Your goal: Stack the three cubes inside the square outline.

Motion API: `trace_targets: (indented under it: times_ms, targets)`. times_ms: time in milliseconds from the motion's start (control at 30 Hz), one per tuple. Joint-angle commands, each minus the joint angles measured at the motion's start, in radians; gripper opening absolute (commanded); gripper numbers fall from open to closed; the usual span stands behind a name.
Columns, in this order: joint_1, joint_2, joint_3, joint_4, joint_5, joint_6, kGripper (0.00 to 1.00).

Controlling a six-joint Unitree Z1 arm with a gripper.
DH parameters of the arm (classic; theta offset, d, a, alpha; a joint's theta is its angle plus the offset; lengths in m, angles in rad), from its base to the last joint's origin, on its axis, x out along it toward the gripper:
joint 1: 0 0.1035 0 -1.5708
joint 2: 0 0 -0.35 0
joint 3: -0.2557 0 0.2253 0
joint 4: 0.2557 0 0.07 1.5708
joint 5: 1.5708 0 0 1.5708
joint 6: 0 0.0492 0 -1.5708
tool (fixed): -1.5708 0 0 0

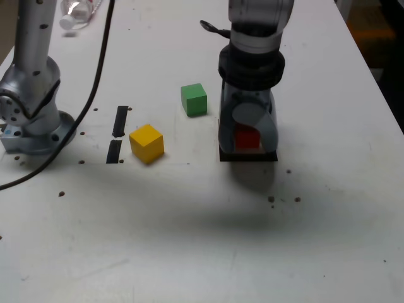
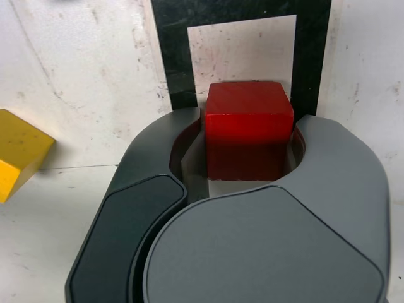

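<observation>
The red cube sits between the jaws of my gripper, which is shut on it. The gripper points straight down over the square outline, and the cube is over its white centre. I cannot tell whether the cube rests on the table. The green cube lies free on the table, toward the exterior view's left of the gripper and farther back. The yellow cube lies further to the exterior view's left, also free.
Two short black bars lie just to the exterior view's left of the yellow cube. The arm's grey base stands at the far left with a black cable trailing past it. A plastic bottle lies at the back left.
</observation>
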Motion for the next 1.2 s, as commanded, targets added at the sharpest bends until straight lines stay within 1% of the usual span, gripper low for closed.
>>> trace_targets:
  times_ms: [0,233,533,933,1067,1167]
  targets:
    - [0.002,0.004,0.0,-0.001,0.002,0.002,0.44]
    - [0.011,0.009,0.005,-0.002,0.003,0.013,0.52]
    - [0.019,0.015,0.011,-0.004,0.005,0.019,0.56]
    - [0.019,0.017,0.011,-0.011,0.006,0.037,0.64]
    - [0.019,0.009,0.008,-0.01,0.006,0.044,0.68]
    - [0.019,-0.015,0.004,0.0,0.007,0.052,0.71]
